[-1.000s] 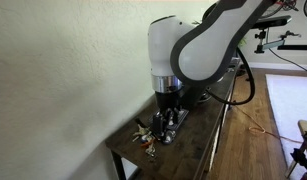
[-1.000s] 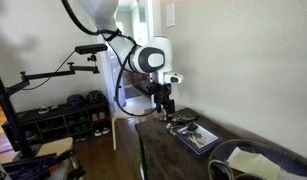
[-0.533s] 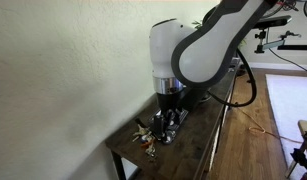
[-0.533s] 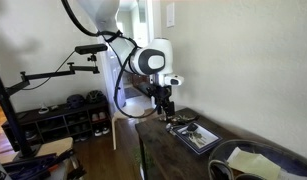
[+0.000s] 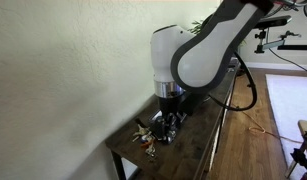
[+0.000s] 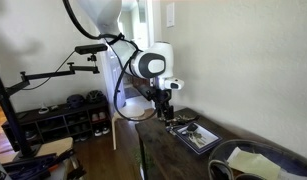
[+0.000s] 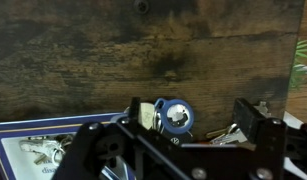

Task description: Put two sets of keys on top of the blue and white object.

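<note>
In the wrist view my gripper [image 7: 192, 118] is open, low over a dark wooden table. A bunch of keys with a round blue tag [image 7: 173, 117] and silver keys [image 7: 225, 132] lie between its fingers [image 7: 251, 115]. The blue and white object [image 7: 15, 150] is at the lower left, with small metal pieces on its white face; I cannot tell what they are. In an exterior view the gripper [image 5: 167, 124] hangs over keys [image 5: 147, 136] near the table's corner. In an exterior view the blue and white object [image 6: 196, 136] lies beside the gripper [image 6: 168, 108].
The narrow wooden table [image 5: 208, 135] stands along a white wall. A round bluish dish [image 6: 255, 160] sits at the table's near end. The table's edge [image 6: 143, 150] drops to the floor, with a shoe rack [image 6: 63, 118] beyond.
The arm has shifted slightly over the keys. The keys and the blue and white object have not moved.
</note>
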